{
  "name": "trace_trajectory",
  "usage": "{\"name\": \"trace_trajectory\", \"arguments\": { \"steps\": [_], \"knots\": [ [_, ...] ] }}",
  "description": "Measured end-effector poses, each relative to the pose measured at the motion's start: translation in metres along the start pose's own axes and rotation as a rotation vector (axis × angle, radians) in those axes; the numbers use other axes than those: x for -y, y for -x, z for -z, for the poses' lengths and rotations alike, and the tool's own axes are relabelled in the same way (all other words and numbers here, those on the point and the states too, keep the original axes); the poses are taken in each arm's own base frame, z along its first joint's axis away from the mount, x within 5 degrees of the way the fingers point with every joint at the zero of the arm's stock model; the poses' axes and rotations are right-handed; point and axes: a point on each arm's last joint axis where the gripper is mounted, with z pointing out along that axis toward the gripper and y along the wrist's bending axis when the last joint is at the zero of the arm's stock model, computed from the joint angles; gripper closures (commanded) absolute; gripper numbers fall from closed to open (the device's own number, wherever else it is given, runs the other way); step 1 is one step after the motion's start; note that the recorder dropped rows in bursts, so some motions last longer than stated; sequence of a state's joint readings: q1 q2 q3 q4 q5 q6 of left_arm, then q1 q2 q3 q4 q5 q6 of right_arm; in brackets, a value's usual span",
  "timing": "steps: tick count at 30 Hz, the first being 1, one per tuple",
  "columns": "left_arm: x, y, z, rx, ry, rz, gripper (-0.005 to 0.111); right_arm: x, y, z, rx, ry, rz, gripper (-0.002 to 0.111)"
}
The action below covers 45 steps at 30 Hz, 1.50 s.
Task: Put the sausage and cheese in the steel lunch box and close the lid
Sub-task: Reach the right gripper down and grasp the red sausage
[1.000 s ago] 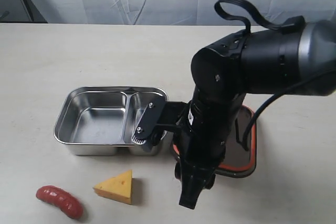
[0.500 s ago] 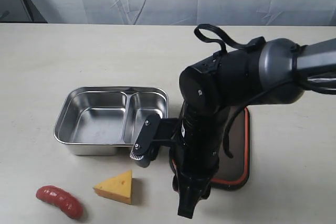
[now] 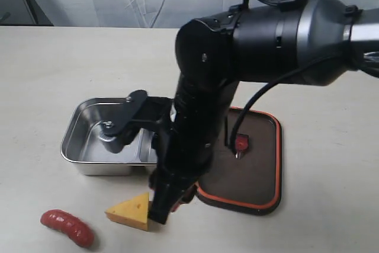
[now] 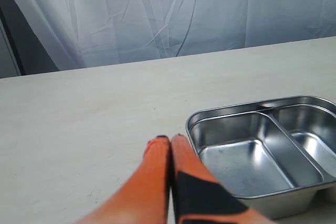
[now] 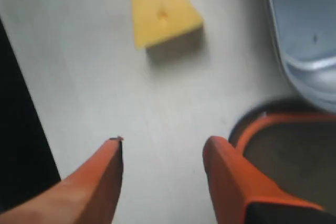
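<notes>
Right pincer (image 5: 164,141): released, jaws part open, nothing between them. It hangs over bare bench (image 3: 59,63), with the cheese (image 5: 160,11) lying flat just ahead of the fingertips. In the exterior view the arm's tip sits at the wedge's edge; contact cannot be told.

Left pincer (image 4: 169,139): clenched, fingers pressed together, holding nothing. It points toward the steel lunch box (image 3: 95,167) from the side; probably parked there to leave the other arm room.

The sausage (image 3: 67,227) rests on the bench beside the cheese, apart from it and further from the arm. Both foods lie in front of the box, outside it. The visible parts of both compartments are bare; the arm hides the rest.

The lid (image 3: 251,176) lies flat on the bench beside the box, orange rim showing, out of the loading path.

Judgement: the arm is on its way to the sausage; nothing loaded yet.
</notes>
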State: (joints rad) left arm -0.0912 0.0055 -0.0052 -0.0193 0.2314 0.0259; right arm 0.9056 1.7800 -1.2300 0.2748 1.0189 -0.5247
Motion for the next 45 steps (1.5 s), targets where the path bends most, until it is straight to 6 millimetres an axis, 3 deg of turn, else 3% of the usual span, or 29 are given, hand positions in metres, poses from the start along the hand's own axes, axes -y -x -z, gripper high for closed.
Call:
{"name": "trace_trajectory", "arguments": {
  "steps": [3,11,17,22,45],
  "knots": [
    [0.000,0.000,0.000,0.000,0.000,0.000,0.107,-0.014,0.020,-0.004,0.081,-0.024,0.052,0.060],
    [0.000,0.000,0.000,0.000,0.000,0.000,0.107,-0.041,0.064,-0.040,0.162,-0.045,0.155,0.060],
    [0.000,0.000,0.000,0.000,0.000,0.000,0.107,-0.045,0.102,-0.054,0.231,-0.055,0.189,0.054],
    [0.000,0.000,0.000,0.000,0.000,0.000,0.107,-0.043,0.121,-0.066,0.229,-0.038,0.191,0.053],
    [0.000,0.000,0.000,0.000,0.000,0.000,0.107,-0.035,0.120,-0.118,0.106,0.022,0.154,0.053]
  ]
}}
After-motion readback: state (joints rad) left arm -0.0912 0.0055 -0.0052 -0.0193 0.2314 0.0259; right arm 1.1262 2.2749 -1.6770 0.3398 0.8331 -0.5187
